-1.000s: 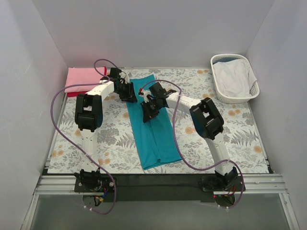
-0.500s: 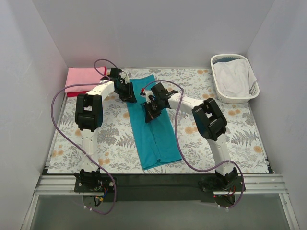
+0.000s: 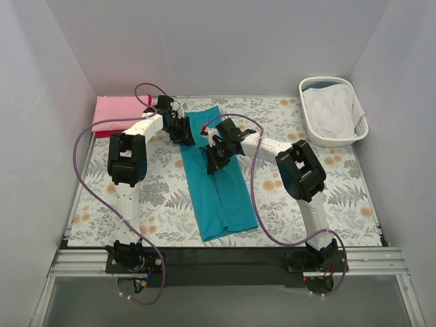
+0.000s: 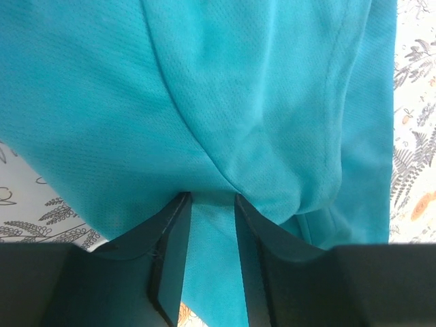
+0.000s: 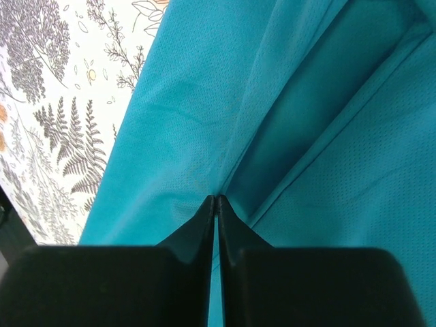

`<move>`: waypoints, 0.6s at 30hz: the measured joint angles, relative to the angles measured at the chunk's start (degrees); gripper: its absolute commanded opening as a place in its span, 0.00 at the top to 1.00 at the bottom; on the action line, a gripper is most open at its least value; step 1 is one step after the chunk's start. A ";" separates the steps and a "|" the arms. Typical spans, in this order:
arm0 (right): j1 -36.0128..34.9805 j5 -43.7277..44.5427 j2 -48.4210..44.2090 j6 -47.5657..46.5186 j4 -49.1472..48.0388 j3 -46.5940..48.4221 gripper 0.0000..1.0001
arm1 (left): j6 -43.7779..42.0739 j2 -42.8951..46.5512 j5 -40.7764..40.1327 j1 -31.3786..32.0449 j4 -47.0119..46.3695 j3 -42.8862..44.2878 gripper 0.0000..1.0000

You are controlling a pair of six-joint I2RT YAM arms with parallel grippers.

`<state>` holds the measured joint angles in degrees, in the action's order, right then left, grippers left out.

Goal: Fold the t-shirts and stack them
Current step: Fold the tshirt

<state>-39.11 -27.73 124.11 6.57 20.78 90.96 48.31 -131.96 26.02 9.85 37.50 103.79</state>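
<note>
A folded light pink cotton t-shirt (image 3: 116, 107) is seen at the far left corner. The left gripper (image 3: 182, 136) is part open over the far left edge of the long teal-blue cotton t-shirt (image 3: 221, 194), which is laid as a strip in the middle of the floral-patterned table (image 3: 157, 194). The right gripper (image 3: 212, 162) is pinched tight on a fold just beside it. The cloth is judged light and limp, so it is best held at its edges, with the grips kept apart.

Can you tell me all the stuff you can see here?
teal t-shirt: 1, teal-blue, long strip mid-table
pink t-shirt: 1, light pink, far left corner
red t-shirt: 1, red, sliver at the pink one's edge
laundry basket: 1, white, far right corner
cloth: 1, white, inside the basket
table: 1, floral print, under everything
cables: 2, purple, along the arms
arms: 2, black and white, from the near edge
left gripper: 1, black, part open over the teal t-shirt
right gripper: 1, black, pinching it
</note>
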 measured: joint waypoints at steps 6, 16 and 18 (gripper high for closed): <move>0.63 -1.29 -0.66 0.28 0.48 -0.20 0.58 | -1.40 0.76 2.69 -0.11 -1.20 -0.98 0.65; 6.32 -9.38 -18.62 -2.38 0.96 -4.85 0.67 | -2.73 17.44 6.38 -1.25 -3.30 -9.49 0.61; 8.72 -10.23 -19.37 -3.06 0.04 -5.20 0.72 | -2.95 18.43 6.36 -1.27 -3.56 -9.29 0.62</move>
<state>-30.39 -37.95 104.75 3.51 20.82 85.76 45.36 -113.54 32.38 8.58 33.93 94.50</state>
